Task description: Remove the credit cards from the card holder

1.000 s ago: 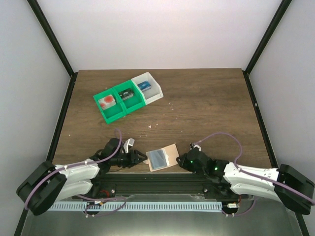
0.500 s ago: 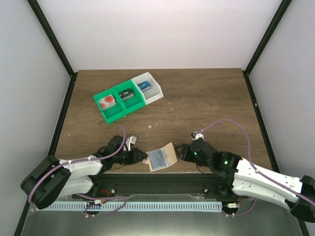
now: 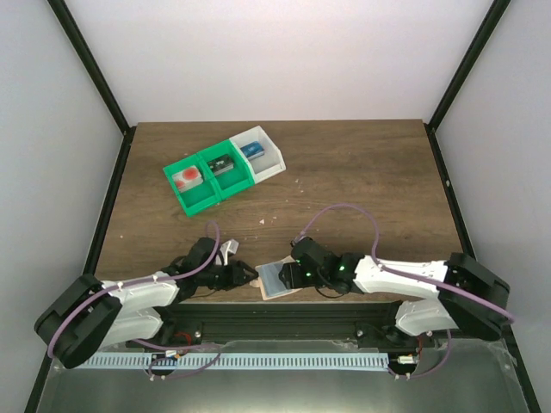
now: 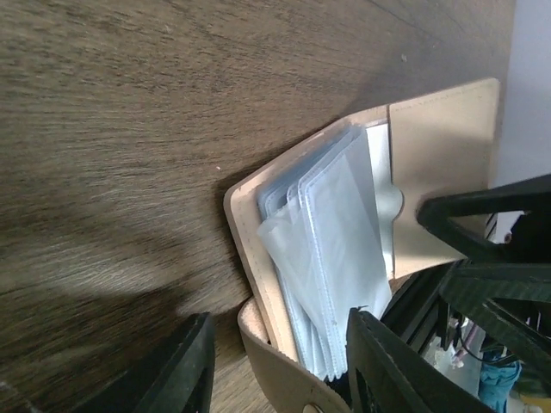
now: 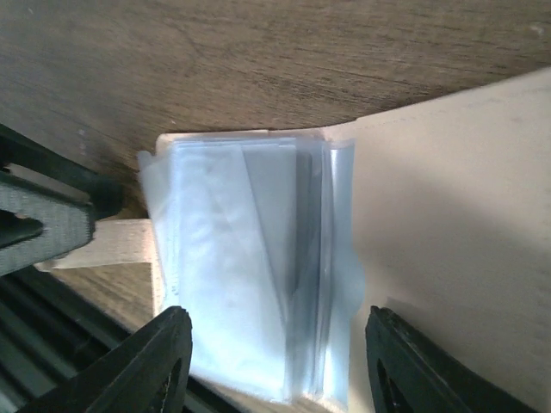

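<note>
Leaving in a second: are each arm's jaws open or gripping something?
Left gripper: jaws open, tan edge of the card holder between them, unclamped.
Right gripper: jaws open above the plastic sleeves, holding nothing.

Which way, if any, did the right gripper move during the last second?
Yes. The right gripper moved left: it was beside the card holder and now hangs over its right half.
</note>
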Tool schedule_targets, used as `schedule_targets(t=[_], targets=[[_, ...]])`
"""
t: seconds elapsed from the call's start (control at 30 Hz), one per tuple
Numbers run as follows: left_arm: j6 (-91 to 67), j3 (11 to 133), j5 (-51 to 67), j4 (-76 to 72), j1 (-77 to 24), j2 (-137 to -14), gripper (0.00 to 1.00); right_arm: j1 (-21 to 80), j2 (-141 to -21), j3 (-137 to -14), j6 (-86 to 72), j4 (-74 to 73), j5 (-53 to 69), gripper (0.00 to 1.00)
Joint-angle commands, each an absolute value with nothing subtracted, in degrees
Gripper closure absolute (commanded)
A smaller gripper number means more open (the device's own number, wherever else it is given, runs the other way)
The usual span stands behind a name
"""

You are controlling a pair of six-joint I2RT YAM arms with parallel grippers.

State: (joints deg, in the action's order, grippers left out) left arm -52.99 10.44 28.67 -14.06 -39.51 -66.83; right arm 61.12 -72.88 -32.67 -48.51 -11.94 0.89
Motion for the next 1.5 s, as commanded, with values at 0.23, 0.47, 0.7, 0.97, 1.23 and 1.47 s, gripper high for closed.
schedule_targets(t=[0.23,0.47,0.7,0.97,1.23,1.47], targets=[[-50.92,12.28,27.98,-10.78,-39.86,-67.03,0.96,62.07,-78.95,-32.28,-44.3,-3.92,2.72,0.32],[-51.25,13.09,27.86,-9.38,-39.9,-61.2,1.0,63.81,-80.53,-33.71,-43.85,-4.72,0.8,0.21],[-51.33,13.4,27.39,-7.51,-39.86,-57.22,1.0,64.72,-82.21,-34.58,-43.57,-4.93,-0.16,0.21],[-51.22,13.43,27.25,-6.86,-39.89,-56.62,1.0,64.95,-82.54,-34.67,-43.85,-5.72,-2.04,0.29],[-51.15,13.22,26.98,-6.51,-39.82,-56.21,1.0,64.91,-81.98,-34.66,-45.04,-9.88,-6.57,0.36],[-50.81,13.27,26.63,-6.46,-39.8,-56.66,1.0,64.9,-78.91,-33.8,-45.27,-11.33,-7.82,0.37]])
